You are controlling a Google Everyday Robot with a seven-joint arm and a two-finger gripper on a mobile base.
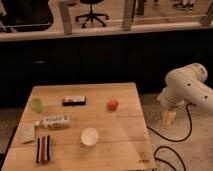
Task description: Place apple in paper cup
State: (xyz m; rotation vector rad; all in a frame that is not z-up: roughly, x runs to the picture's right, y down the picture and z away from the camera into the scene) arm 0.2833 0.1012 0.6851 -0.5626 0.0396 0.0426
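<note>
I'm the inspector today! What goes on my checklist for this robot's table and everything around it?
Surface: wooden table, made of planks.
Job's things: apple sits right of the middle, toward the back; paper cup stands nearer the front, apart from the apple, with nothing seen inside.
Clutter: pale green round thing, black flat box, white bottle lying down, white packet, striped item.
Grippers: gripper hangs beyond the table's right edge, away from the apple.
Cables: black cable loops on the floor at the right.
Surroundings: office chair behind the table.
</note>
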